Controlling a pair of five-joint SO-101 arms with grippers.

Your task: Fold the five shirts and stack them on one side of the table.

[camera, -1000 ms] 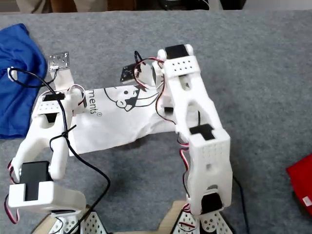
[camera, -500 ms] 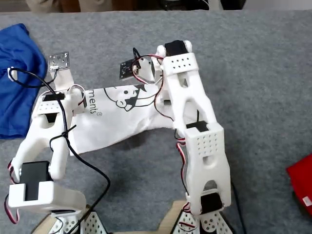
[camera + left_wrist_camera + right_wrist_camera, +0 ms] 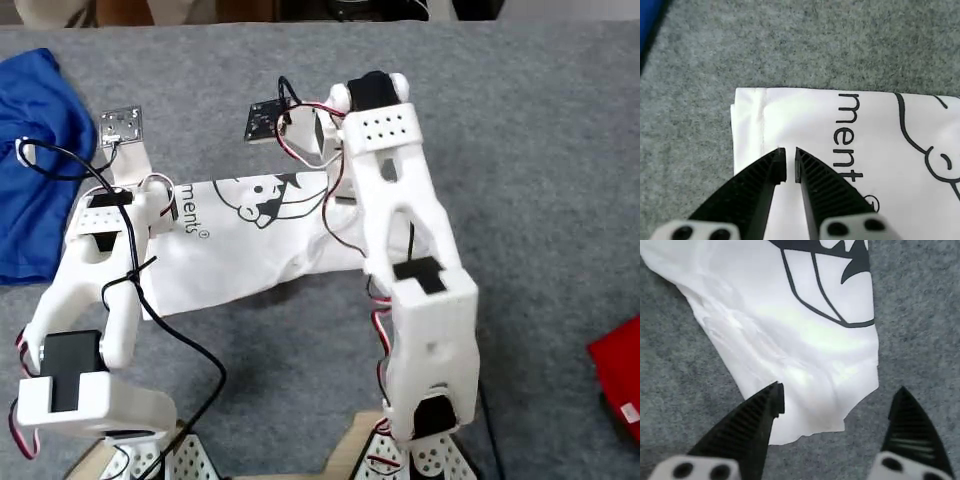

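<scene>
High view: grey table (image 3: 540, 140) beneath white shirt (image 3: 250, 250)

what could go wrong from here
The right gripper hangs open over a rumpled corner of the white shirt; closing there may catch only one layer and skew the fold. The left gripper sits nearly shut at the opposite folded edge, so it may not pin the shirt if the right side pulls.

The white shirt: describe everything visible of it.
The white shirt is thin cloth, folded into a long strip lying flat on the grey table, with a black line drawing and lettering on top. One end has a neat folded edge with a seam, under the shut left gripper. The other end is rumpled and uneven, below the open right gripper.
</scene>
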